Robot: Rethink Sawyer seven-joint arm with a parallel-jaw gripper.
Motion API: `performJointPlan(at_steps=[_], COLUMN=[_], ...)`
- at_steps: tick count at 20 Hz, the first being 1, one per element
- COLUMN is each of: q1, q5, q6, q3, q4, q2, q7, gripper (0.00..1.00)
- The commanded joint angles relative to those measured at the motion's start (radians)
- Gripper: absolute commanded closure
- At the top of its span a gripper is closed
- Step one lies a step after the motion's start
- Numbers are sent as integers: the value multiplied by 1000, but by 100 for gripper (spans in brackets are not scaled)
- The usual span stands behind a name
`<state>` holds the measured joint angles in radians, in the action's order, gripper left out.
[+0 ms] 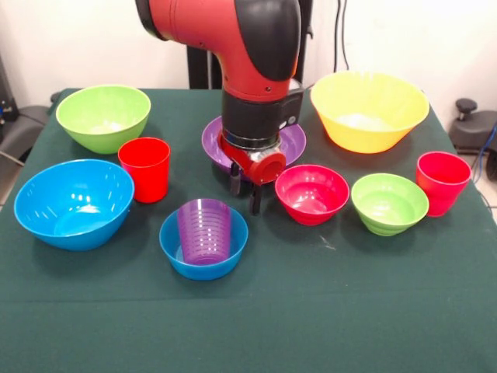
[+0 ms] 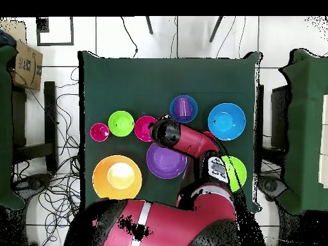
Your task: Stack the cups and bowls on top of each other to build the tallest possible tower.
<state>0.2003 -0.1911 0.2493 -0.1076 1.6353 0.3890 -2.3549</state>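
My gripper hangs open and empty just above the cloth, between the small blue bowl and the small red-pink bowl. A purple cup lies on its side inside the small blue bowl; the pair also shows in the overhead view. One red cup stands left of the gripper, and another at the far right. The purple bowl lies behind the wrist, partly hidden. Also on the table are the large blue bowl, the large lime green bowl, the small lime green bowl and the yellow bowl.
A dark green cloth covers the table. In the overhead view my arm covers the gripper and part of the purple bowl. A cardboard box sits on the floor beside the table.
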Motion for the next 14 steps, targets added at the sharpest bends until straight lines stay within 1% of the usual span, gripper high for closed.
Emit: performJointPlan(at_steps=[1, 5, 9, 14], q1=[-16, -6, 16, 40], q5=[61, 69, 71, 63], q6=[41, 54, 93, 174], q3=[36, 34, 51, 69], q4=[-84, -88, -69, -58], q2=[-42, -32, 11, 76], q7=[-2, 14, 22, 40], gripper=[0, 0, 0, 0])
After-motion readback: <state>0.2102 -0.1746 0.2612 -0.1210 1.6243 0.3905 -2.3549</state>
